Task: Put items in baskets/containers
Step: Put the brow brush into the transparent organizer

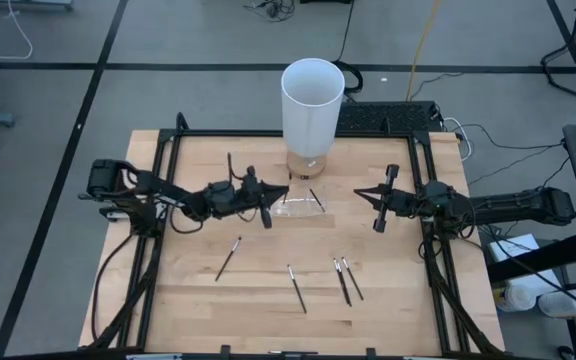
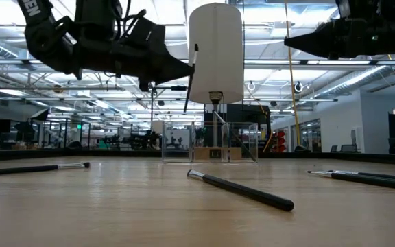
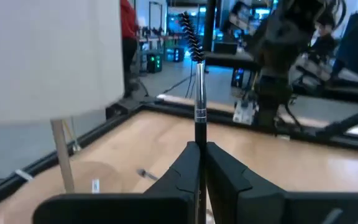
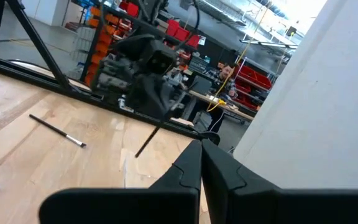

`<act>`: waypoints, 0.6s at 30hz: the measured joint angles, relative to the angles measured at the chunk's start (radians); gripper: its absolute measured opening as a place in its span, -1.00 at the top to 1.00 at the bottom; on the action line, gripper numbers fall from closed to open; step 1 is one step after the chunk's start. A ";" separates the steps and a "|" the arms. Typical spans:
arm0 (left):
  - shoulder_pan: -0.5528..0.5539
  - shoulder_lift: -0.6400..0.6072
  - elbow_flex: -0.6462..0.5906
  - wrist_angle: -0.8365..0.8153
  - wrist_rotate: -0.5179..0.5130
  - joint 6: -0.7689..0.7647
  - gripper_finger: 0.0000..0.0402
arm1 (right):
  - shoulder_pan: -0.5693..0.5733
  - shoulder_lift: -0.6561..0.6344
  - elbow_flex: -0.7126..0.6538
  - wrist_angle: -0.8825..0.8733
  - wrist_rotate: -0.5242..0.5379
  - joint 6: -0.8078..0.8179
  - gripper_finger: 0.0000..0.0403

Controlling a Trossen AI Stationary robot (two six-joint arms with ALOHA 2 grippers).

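Observation:
My left gripper (image 1: pixel 276 198) hovers above the table just left of the clear low container (image 1: pixel 300 206), shut on a thin dark stick (image 3: pixel 199 93) whose spiral brush end (image 3: pixel 191 32) stands above the fingers. The low view shows this stick (image 2: pixel 190 81) nearly upright beside the white cylinder. One stick (image 1: pixel 316 198) leans inside the container (image 2: pixel 211 143). Several more sticks lie flat on the table: one (image 1: pixel 228 258), another (image 1: pixel 296 288), and a pair (image 1: pixel 346 280). My right gripper (image 1: pixel 360 193) hangs shut and empty right of the container. My left gripper pinches the stick's dark handle (image 3: pixel 199 138) just below the silver ferrule, between its two fingers. The fingers (image 2: pixel 177 68) come level from the table's left and lie across the stick. The stick is lifted clear of the table and stands nearly upright, slightly tilted.
A tall white cylinder (image 1: pixel 313 105) stands on a post just behind the container. A black frame (image 1: pixel 268 133) runs around the wooden table's edges. Bare wood lies along the near part of the table between the loose sticks.

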 joint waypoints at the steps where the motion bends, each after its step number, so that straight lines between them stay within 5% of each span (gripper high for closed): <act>1: -0.008 0.016 0.000 -0.002 -0.022 0.007 0.91 | 0.000 0.000 0.000 0.003 0.000 0.000 1.00; 18: 0.011 0.170 -0.002 0.042 -0.096 -0.031 0.91 | 0.000 0.000 0.000 0.003 0.000 -0.017 1.00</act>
